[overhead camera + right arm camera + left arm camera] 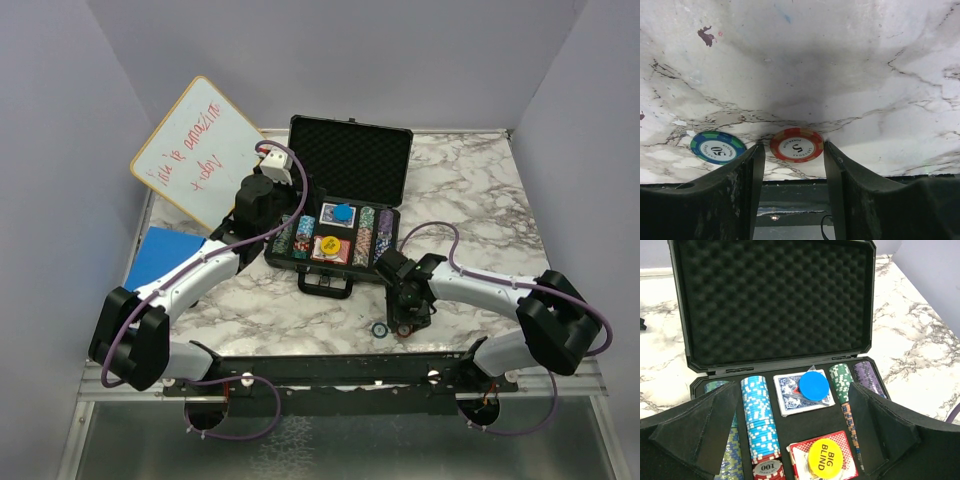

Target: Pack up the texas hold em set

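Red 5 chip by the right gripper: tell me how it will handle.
The red 5 chip lies flat on the marble table, so it will probably slide when pushed. It looks thin and rigid, so the open right gripper flanking it likely must pinch its edges.

Near me, left arm (200, 270) reached forward and in toward middle, wrist nearly level. Its left gripper (792, 440) tipped forward, fingers (700, 430) spread wide. On other side, right arm (480, 290) lay low and stretched in toward middle. Its right gripper (792, 170) pointed straight down, very low, fingers apart, not squeezing.
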